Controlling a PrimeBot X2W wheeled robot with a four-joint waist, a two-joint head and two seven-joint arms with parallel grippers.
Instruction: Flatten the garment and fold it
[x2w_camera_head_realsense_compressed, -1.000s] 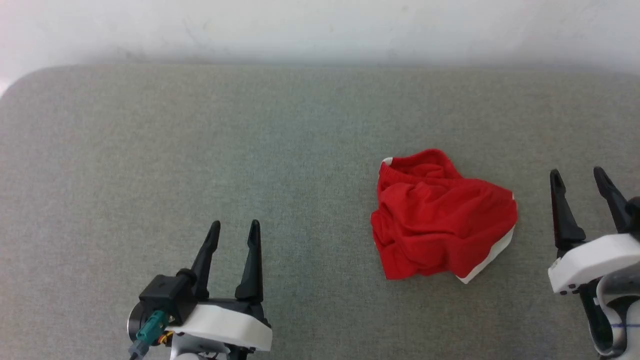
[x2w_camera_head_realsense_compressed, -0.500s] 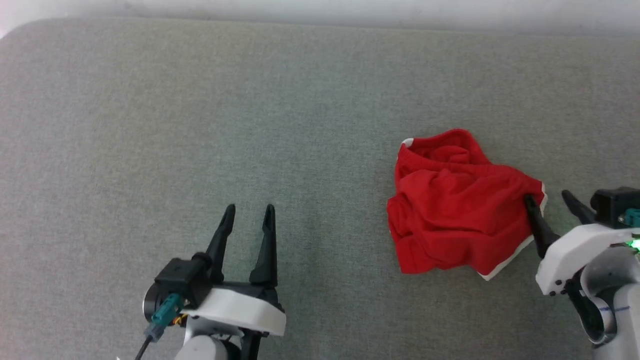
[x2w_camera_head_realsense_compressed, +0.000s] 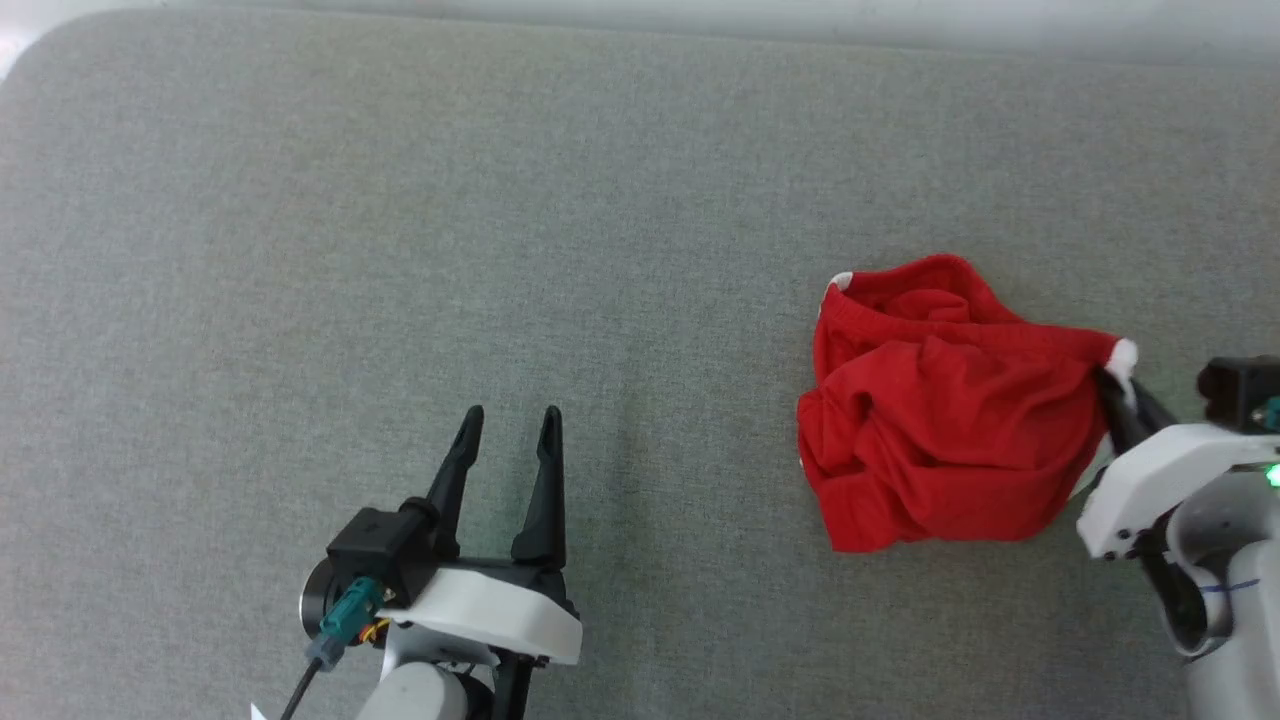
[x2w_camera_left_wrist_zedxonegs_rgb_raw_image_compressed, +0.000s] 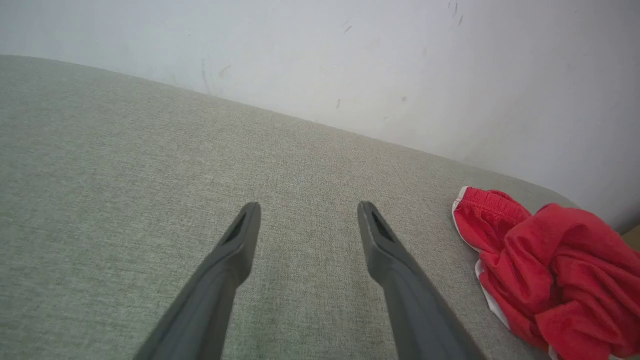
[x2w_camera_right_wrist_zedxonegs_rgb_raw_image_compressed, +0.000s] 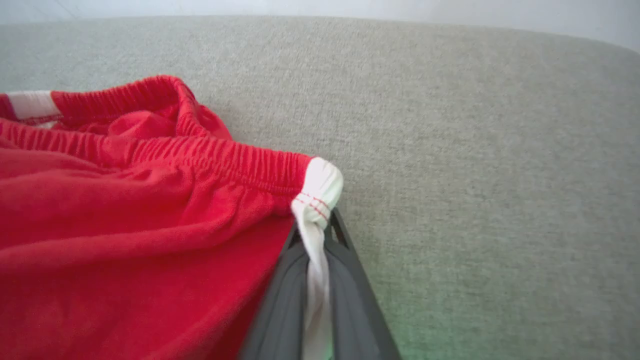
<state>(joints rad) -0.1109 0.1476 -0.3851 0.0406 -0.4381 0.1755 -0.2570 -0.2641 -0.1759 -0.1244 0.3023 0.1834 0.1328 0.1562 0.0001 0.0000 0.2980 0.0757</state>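
Half-hidden right gripper (x2w_camera_right_wrist_zedxonegs_rgb_raw_image_compressed: 320, 227) jaws pinch the crumpled garment (x2w_camera_head_realsense_compressed: 940, 420); left gripper (x2w_camera_head_realsense_compressed: 511, 415) jaws wide

The garment (x2w_camera_head_realsense_compressed: 940, 430) lies on the padded surface (x2w_camera_head_realsense_compressed: 400, 250), right of my centre. My right gripper (x2w_camera_head_realsense_compressed: 1118, 392) is at its right edge, the waistband corner pinched between the fingers. My left gripper (x2w_camera_head_realsense_compressed: 508, 425) sits well apart from the garment, further left and nearer me, over bare surface. Behind the surface's far edge stands a wall (x2w_camera_left_wrist_zedxonegs_rgb_raw_image_compressed: 350, 60).
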